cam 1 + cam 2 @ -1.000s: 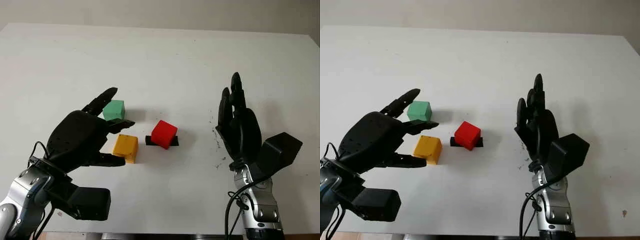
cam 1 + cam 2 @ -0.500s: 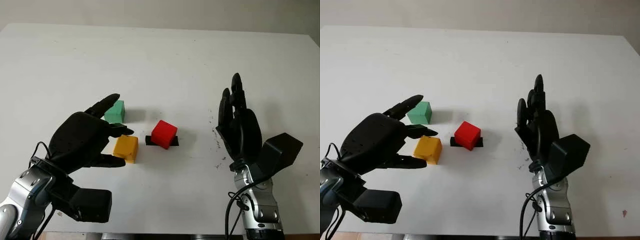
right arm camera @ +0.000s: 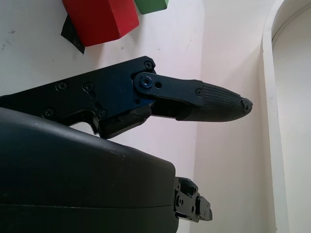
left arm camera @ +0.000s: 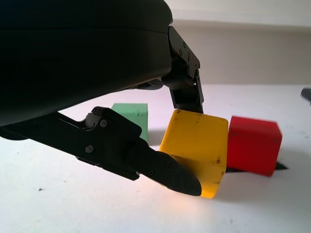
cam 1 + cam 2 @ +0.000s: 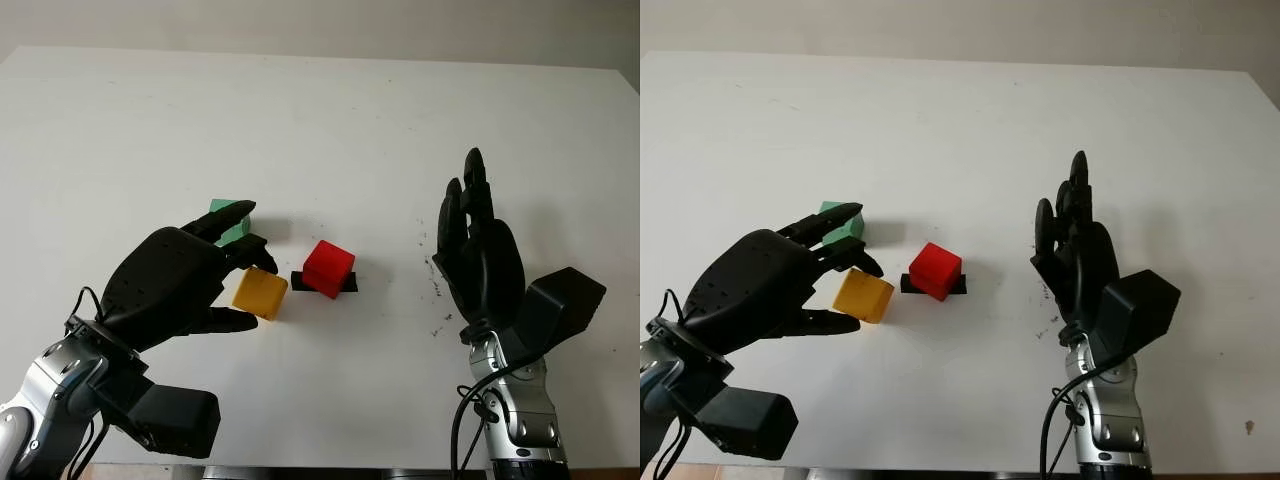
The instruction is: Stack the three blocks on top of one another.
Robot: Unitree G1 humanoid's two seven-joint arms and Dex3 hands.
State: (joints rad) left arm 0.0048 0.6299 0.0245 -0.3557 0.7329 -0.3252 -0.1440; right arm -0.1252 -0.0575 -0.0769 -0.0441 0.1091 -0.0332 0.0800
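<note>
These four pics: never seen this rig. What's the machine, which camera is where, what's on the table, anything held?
It is a humanoid robot with two black three-finger hands. Two pictures come from its head, looking down at a white table; the other two come from cameras at each wrist. On the table are a green block and a red block, the red one sitting on a small black piece. The left robot hand pinches the yellow block, which looks tilted up on one edge. The right robot hand is open, upright at the right, holding nothing.

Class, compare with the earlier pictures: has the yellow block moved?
Yes. The yellow block, pinched by the left hand, has tilted and shifted nearer the red block.
</note>
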